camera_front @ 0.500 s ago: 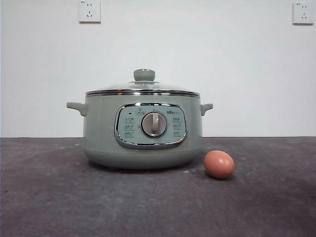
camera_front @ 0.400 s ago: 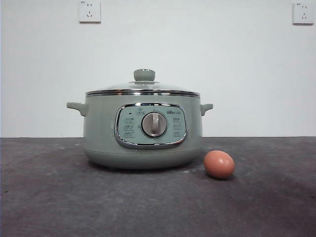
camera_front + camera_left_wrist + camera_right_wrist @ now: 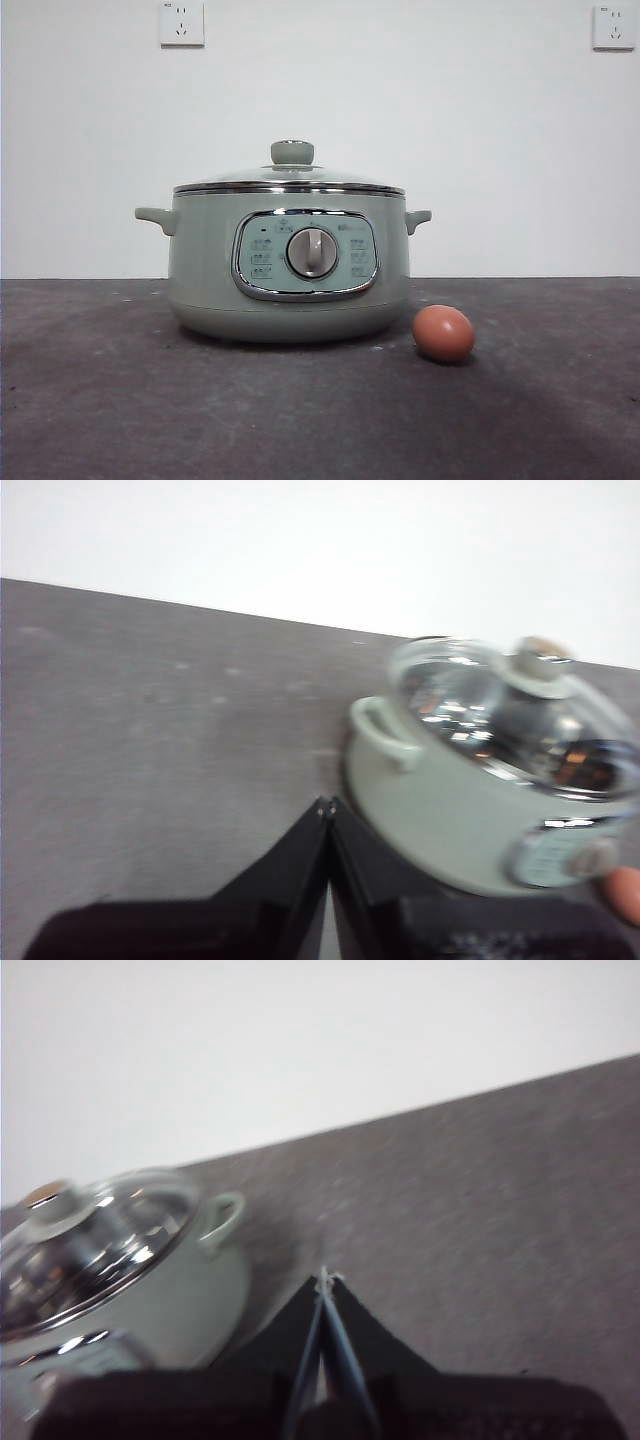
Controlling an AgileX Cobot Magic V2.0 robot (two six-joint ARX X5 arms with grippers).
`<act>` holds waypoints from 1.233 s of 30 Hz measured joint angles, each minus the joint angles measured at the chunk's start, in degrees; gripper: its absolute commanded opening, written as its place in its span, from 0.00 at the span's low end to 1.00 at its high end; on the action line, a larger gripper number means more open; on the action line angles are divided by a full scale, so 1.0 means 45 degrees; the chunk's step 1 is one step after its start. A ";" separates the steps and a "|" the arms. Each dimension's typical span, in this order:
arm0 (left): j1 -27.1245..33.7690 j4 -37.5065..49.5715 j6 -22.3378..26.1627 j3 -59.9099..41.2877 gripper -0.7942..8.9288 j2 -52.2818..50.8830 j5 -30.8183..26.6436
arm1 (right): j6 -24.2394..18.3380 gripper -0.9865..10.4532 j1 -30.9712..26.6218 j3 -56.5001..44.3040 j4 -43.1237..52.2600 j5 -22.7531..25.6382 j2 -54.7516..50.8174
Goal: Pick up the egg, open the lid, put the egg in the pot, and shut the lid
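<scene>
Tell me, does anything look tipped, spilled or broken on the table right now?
Nothing stands out. The pot sits upright with the lid seated level on it, and the egg lies whole on the table beside it.

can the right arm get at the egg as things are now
Probably yes. The egg lies in the open on the table, just beside the pot with nothing over it. The right tool is shut and holds nothing, so it would need to open first.
</scene>
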 measured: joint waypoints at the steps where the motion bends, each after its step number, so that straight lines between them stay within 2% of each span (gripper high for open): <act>1: 0.0000 -0.0194 0.0005 0.0369 0.07 0.0243 0.0316 | -0.0131 0.08 0.0000 0.0486 -0.0384 -0.0257 0.0345; 7: 0.0000 -0.2244 0.0534 0.2997 0.07 0.1783 0.1593 | -0.1486 0.08 0.0000 0.4027 -0.3259 -0.1520 0.2506; 14: -0.0355 -0.4478 0.1613 0.6144 0.07 0.3274 0.1812 | -0.3206 0.08 0.0000 0.7392 -0.6421 -0.2045 0.4337; 18: -0.0685 -0.5314 0.2064 0.7310 0.07 0.3900 0.1817 | -0.3745 0.08 0.0000 0.7980 -0.7087 -0.2127 0.4692; 25: -0.1059 -0.5926 0.2414 0.8097 0.08 0.4483 0.1817 | -0.3944 0.09 0.0000 0.8000 -0.7087 -0.2127 0.4711; 27: -0.1107 -0.5935 0.2458 0.8170 0.09 0.4537 0.1817 | -0.3949 0.15 0.0000 0.8000 -0.7087 -0.2127 0.4711; 28: -0.1122 -0.5935 0.2482 0.8174 0.13 0.4541 0.1817 | -0.3954 0.21 0.0000 0.8004 -0.7087 -0.2127 0.4711; 29: -0.1122 -0.5940 0.2487 0.8174 0.22 0.4541 0.1817 | -0.3963 0.28 0.0000 0.8014 -0.7082 -0.2127 0.4711; 33: -0.1122 -0.5945 0.2497 0.8174 0.79 0.4546 0.1817 | -0.3988 0.54 0.0000 0.8097 -0.7038 -0.2127 0.4711; 34: -0.1122 -0.5945 0.2497 0.8174 0.84 0.4561 0.1817 | -0.3988 0.57 0.0000 0.8111 -0.7033 -0.2127 0.4711; 37: -0.1122 -0.5979 0.2497 0.8174 0.85 0.4619 0.1957 | -0.3983 0.62 0.0000 0.8145 -0.7043 -0.2132 0.4711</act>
